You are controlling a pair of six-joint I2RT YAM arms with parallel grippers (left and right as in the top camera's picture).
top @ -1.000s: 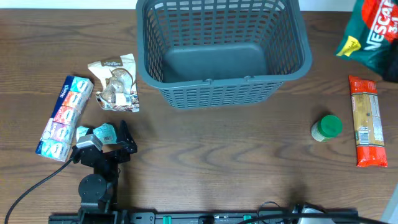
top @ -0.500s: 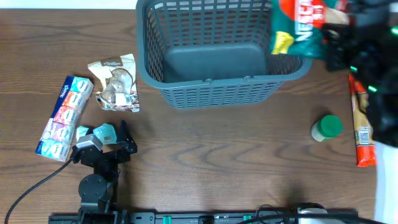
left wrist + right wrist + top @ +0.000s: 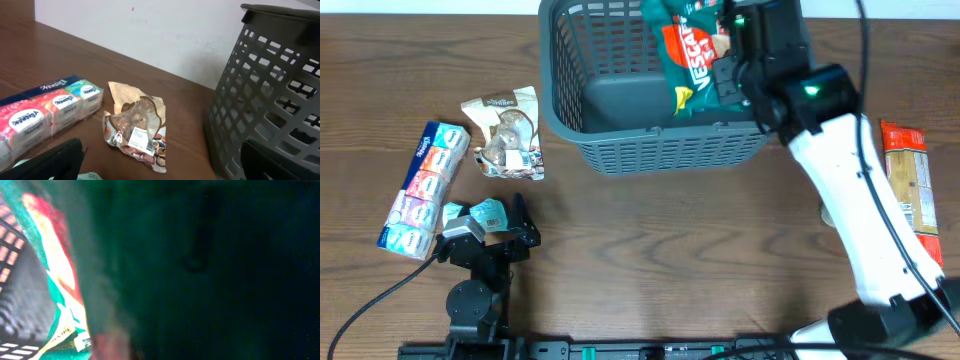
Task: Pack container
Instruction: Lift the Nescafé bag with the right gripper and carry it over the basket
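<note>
Right wrist view is almost wholly filled by the blurred, dark green coffee bag (image 3: 200, 255). The right jaws are hidden there, and only a corner of grey lattice shows at lower left. Overhead, the right jaws hold that glossy bag above the right half of the container (image 3: 560, 115). It is a rectangular dark grey plastic basket with slotted sides and a thick rim, its far edge cut off by the frame. The white right arm (image 3: 850, 180) covers part of the table (image 3: 670, 260), which is brown wood grain, and a white wall (image 3: 150, 30) stands behind.

The left jaws are wide apart and hold nothing. Ahead of them lies 1 crinkled snack packet (image 3: 137, 127), with a long tissue pack (image 3: 45, 107) to its left and the container ahead to their right. A red pasta packet (image 3: 908, 190) lies well off to the right of the right jaws.
</note>
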